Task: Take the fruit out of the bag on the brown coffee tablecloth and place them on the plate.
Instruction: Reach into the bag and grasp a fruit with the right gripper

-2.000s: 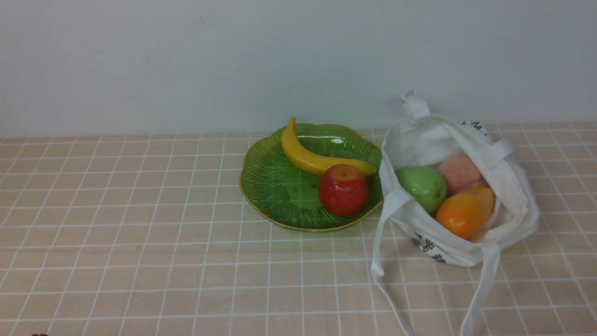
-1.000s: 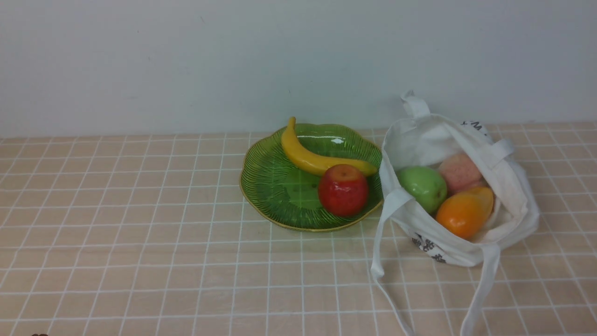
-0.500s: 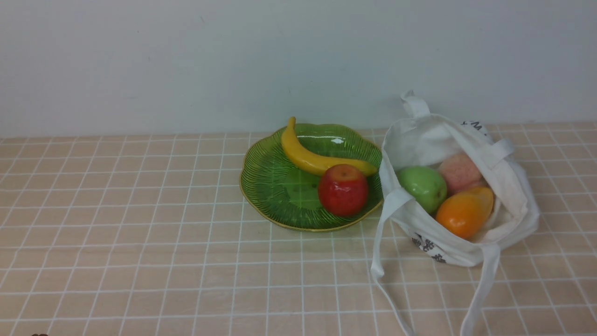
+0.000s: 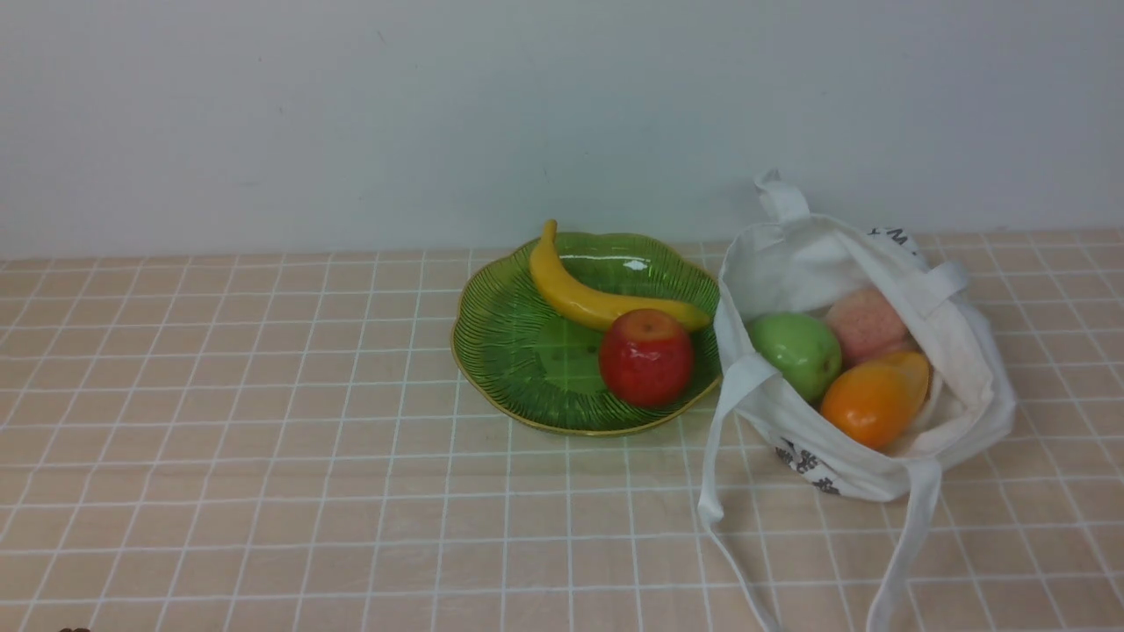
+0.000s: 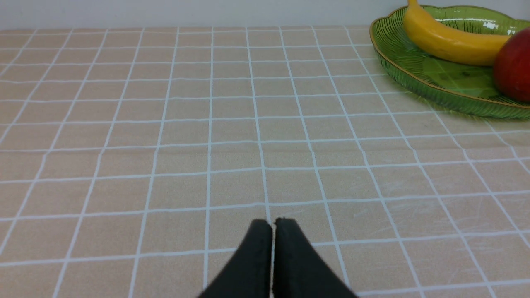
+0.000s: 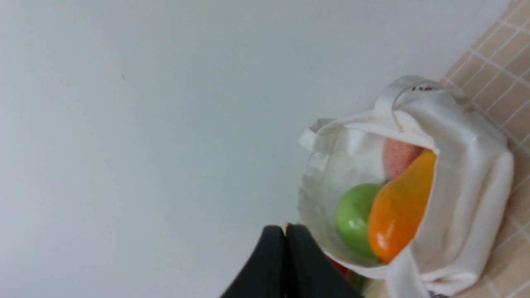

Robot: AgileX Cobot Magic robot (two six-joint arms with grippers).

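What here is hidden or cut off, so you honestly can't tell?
- Front view: the white cloth tote bag hides whatever lies deep inside it.
- Front view: its dark printed marks are folded, too small to read.
- Left wrist view: the glossy red apple is cut off by the frame edge.

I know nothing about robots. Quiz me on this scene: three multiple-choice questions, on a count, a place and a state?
1. How many fruits show in the bag? A one; B three; C five.
2. Where is the banana? A in the bag; B on the plate; C hidden from view.
3. The left gripper is: A shut, empty; B wide open; C gripping fruit.
Answers: 1 B, green apple, peach and mango show; 2 B, it lies across the plate; 3 A, its fingers meet with nothing between.
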